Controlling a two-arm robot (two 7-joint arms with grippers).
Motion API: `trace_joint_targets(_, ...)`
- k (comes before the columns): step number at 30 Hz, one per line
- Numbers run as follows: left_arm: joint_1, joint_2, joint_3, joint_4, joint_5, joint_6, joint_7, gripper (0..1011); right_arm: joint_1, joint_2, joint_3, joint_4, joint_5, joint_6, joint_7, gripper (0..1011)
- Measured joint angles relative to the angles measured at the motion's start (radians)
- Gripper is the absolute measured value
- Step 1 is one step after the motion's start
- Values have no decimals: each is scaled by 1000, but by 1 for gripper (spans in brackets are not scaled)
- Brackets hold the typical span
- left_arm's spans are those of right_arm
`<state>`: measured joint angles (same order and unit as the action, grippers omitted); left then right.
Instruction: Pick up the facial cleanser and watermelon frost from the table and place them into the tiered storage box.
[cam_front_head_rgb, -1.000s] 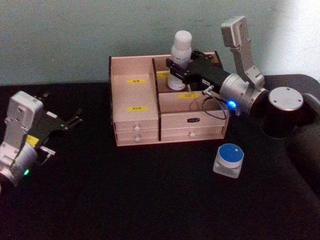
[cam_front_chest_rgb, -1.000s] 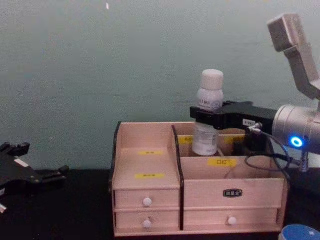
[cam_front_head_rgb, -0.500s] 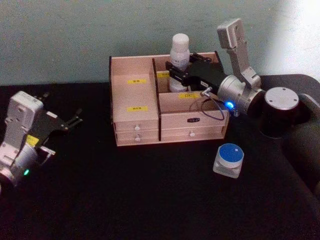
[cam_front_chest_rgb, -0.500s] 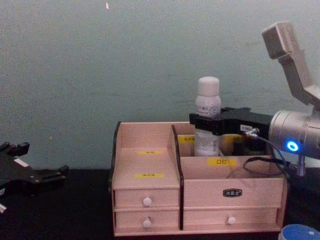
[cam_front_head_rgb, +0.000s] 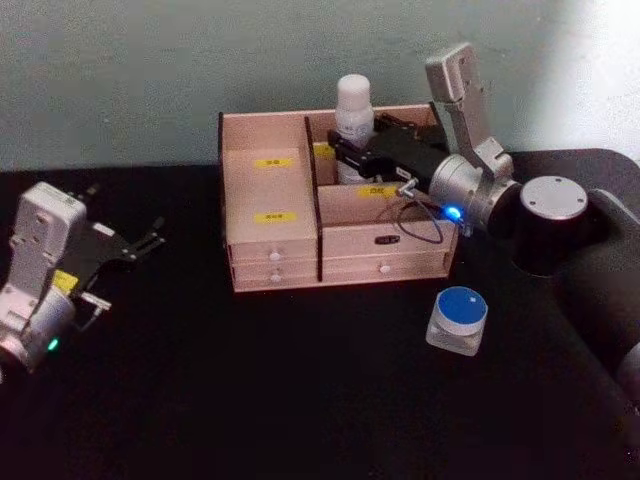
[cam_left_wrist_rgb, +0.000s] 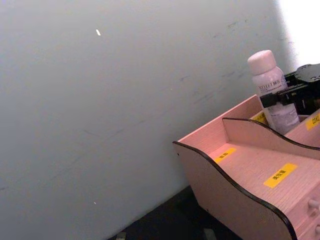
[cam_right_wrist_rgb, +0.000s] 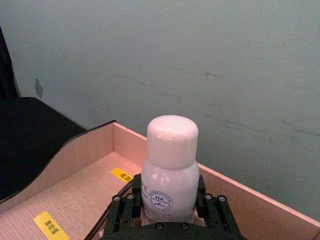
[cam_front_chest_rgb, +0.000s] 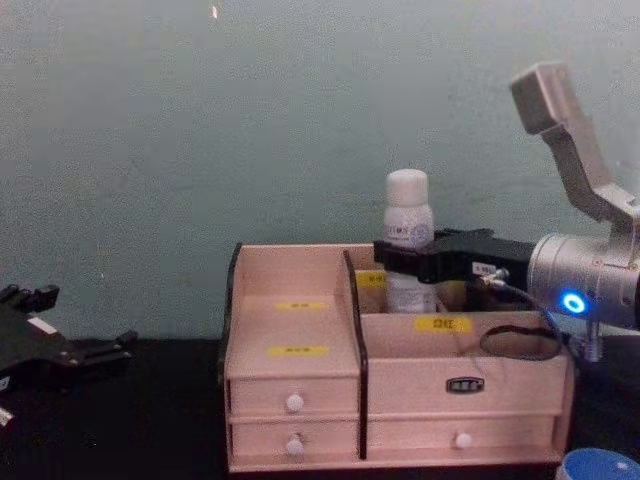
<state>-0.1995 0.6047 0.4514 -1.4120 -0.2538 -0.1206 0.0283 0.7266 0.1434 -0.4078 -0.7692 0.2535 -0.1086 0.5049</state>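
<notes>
Right gripper (cam_front_head_rgb: 349, 156) was closed on a white bottle (cam_front_head_rgb: 355, 108), its black fingers clamped on either side of the bottle's body just below the shoulder. The wrist view showed the two fingers pressed against the sides, with the rounded white cap and a small round blue mark on the label standing above them. The bottle stood upright, its lower part down inside the rear compartment on the right half of the storage box (cam_front_head_rgb: 262, 132), and its cap and neck rose above the box's back wall. Whether its base touched the compartment floor could not be told. The right arm reached in from the right, passing over the lower front compartment with the yellow label, and a blue light glowed on its wrist.

The box sat on the black table (cam_front_head_rgb: 300, 390) toward the back, close to a grey-green wall (cam_front_head_rgb: 150, 70), with its small white-knobbed drawers facing the robot. On the table in front of the box's right corner, apart from it, stood a small jar with a blue lid (cam_front_head_rgb: 459, 318).

The left gripper (cam_front_head_rgb: 122, 218) was parked well off to the left above the table, its fingers spread wide and holding nothing.
</notes>
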Motion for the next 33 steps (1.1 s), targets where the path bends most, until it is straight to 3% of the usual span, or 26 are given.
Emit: trace_joint_targets(33,0,0,0,0,0,0,0,1001,7,-20,15,52,-24,8,5,590)
